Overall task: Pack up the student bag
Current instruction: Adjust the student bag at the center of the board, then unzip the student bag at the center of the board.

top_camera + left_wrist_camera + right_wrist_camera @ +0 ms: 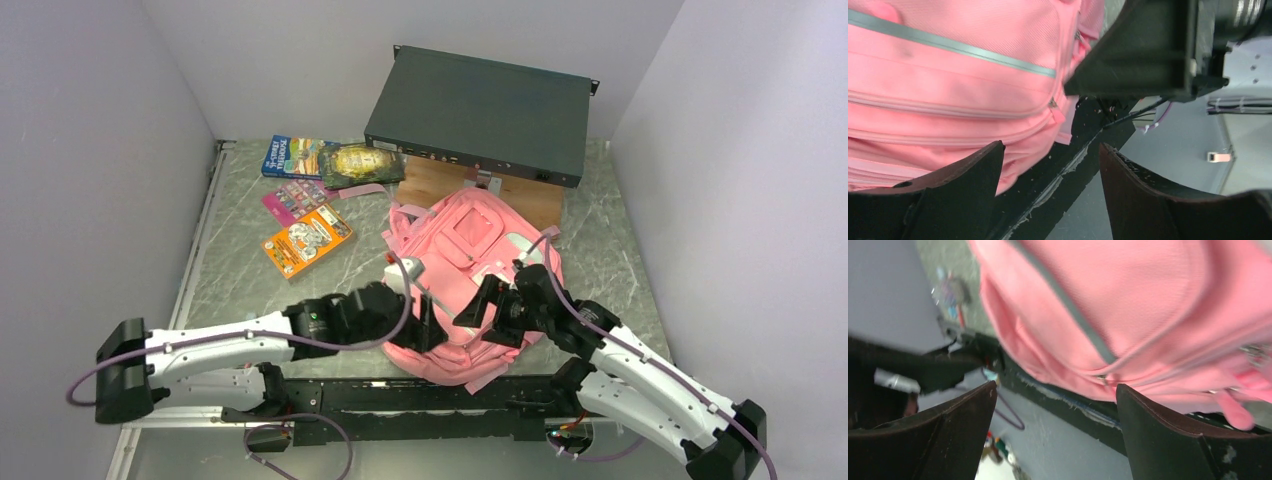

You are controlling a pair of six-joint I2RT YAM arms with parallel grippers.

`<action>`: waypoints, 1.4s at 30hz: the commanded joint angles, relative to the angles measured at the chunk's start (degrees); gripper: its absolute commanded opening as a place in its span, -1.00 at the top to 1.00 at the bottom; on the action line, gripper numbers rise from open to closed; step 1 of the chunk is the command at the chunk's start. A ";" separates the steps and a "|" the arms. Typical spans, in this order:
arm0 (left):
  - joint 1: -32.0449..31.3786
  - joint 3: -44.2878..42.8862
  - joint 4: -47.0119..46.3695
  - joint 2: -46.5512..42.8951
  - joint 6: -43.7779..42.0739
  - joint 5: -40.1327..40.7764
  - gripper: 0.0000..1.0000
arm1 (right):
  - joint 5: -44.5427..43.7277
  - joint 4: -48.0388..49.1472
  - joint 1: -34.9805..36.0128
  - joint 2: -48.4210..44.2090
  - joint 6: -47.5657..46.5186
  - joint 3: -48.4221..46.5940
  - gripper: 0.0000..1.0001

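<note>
Nearest, along the black rail (420, 388) at the front edge of the marbled grey-green table (230, 285): both arms stretched inward, meeting over the near end of the student bag (465, 235). From the left, the left gripper (430, 326), jaws standing apart, nothing clamped between them. In its wrist view, one dark finger (958, 192) overlapping the bag's lowest seam, contact there impossible to judge. From the right, the right gripper (492, 312), jaws spread wide as well, gripping nothing. Between its fingers (1168, 440), the grey floor, the rail and the bag's pink fabric beyond, crossed by a grey zip (1068, 305), with a pink zip pull (1235, 415) hanging beside the right-hand finger. Both grippers close together.

Just beyond, the bag itself: lying flat, front pockets up, right of the table's middle, near end at the rail, far end by the block at the back. Loose straps (400, 215) trailing off its far-left corner.

Further out to the left, close by the bag: an orange booklet (307, 240), then a pink card (293, 200), then a blue book (290, 157) with a dark green book (362, 165) overlapping its right end.

Farthest back, a wooden block (520, 200) right behind the bag, carrying a dark metal case (480, 110).
</note>
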State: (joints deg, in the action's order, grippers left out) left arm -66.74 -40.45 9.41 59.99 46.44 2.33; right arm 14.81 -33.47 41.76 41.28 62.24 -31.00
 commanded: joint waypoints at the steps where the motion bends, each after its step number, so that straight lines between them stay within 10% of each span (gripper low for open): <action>1: -11.06 -6.08 2.71 4.69 6.62 19.10 -0.43 | -14.17 -8.48 -0.50 -2.92 7.74 -1.17 -0.80; 9: -16.40 -18.94 9.44 23.09 13.15 22.68 -0.12 | -11.04 -3.75 -2.64 -0.26 7.60 -0.27 -0.40; 42: -14.88 -34.90 26.66 44.52 34.45 23.49 0.05 | -13.70 -5.57 -3.07 -6.12 5.25 0.47 -0.47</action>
State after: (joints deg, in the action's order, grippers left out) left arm -82.89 -73.63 35.44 103.15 79.37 26.04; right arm 0.56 -40.45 38.48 34.81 68.97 -31.00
